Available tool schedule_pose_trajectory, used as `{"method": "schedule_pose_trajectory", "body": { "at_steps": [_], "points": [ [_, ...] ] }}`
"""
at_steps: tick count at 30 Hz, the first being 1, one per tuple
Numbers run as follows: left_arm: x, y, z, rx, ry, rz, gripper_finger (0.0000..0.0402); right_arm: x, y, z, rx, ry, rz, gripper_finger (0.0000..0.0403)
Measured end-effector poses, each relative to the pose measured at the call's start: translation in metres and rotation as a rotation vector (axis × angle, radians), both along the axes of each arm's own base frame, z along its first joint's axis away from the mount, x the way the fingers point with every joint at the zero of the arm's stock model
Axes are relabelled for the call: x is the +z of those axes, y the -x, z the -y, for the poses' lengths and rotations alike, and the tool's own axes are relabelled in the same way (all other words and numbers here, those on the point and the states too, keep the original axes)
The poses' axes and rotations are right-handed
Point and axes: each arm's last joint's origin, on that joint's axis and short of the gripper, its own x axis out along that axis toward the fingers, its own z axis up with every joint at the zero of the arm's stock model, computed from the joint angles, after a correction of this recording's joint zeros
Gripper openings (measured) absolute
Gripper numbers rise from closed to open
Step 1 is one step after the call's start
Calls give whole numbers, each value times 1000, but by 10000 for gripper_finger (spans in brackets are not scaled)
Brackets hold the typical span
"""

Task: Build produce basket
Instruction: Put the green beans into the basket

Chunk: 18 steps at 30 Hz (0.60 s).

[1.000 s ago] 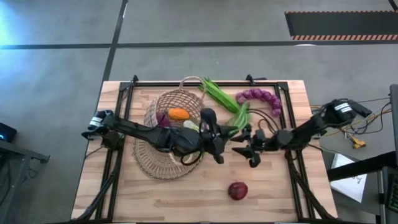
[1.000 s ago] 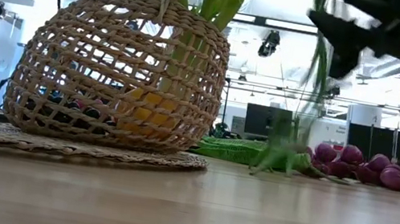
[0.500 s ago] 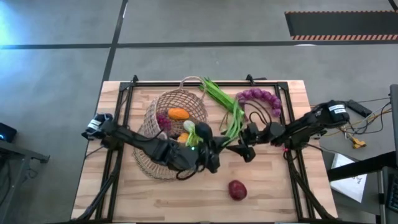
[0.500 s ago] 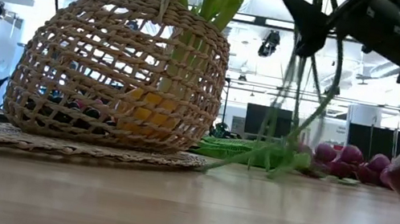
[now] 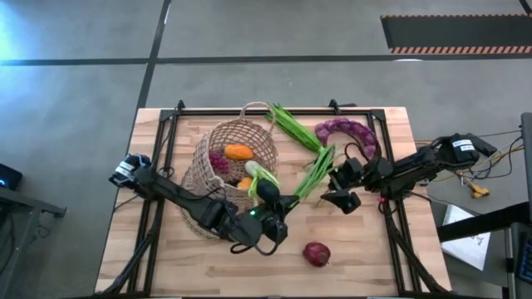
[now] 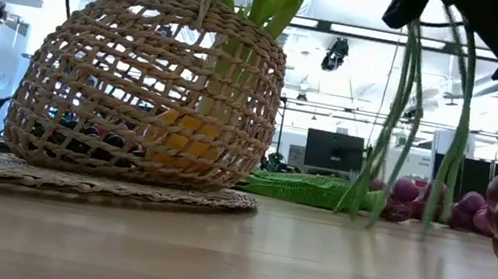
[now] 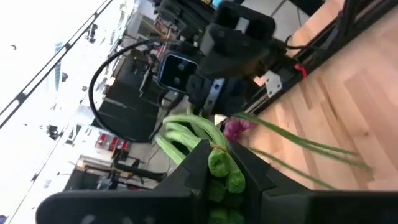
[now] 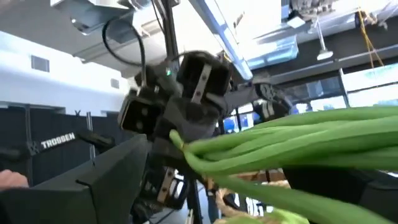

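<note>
My left gripper (image 5: 283, 202) is shut on a bunch of green beans (image 5: 312, 173) just right of the wicker basket (image 5: 199, 166). The basket holds a leek (image 5: 262, 174), an orange pepper (image 5: 238, 152) and grapes (image 5: 218, 159). The beans (image 6: 392, 133) hang down in the low view. My right gripper (image 5: 339, 184) stands open beside the beans' far part, with nothing between its fingers. Green pods (image 5: 291, 124) and a purple string of onions (image 5: 349, 131) lie at the far side. A red onion (image 5: 317, 253) rests near the front edge. My left gripper pinches the banded thick end of the bean bunch (image 7: 219, 163) between its two fingers. The fingers come about level from the table's left. The bunch hangs below them, its thin tips (image 6: 365, 205) low near the table by the pods; whether they touch it, I cannot tell.
A black frame rail (image 5: 249, 110) runs round the tabletop. Bare wood (image 5: 374, 257) lies at the near right around the red onion. The right arm (image 5: 416, 170) reaches in from the right edge, close to the onion string.
My right gripper has opened, let go of the beans and risen. My left gripper has carried the beans' thick end toward the near edge and rolled. The bunch has swung from nearly straight down and now hangs at a slant.
</note>
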Motion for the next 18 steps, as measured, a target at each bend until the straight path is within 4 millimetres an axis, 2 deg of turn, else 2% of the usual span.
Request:
{"method": "schedule_pose_trajectory", "body": {
  "at_steps": [8,13,18],
  "points": [
    [-13,10,18,13,-25,-21,21,4,0,17,-135,-64,-13,316],
    [-18,13,23,9,16,-8,21,5,-12,26,-198,-86,-108,284],
    [-29,15,23,55,0,-21,21,10,-26,26,-220,-30,-201,234]
  ]
}}
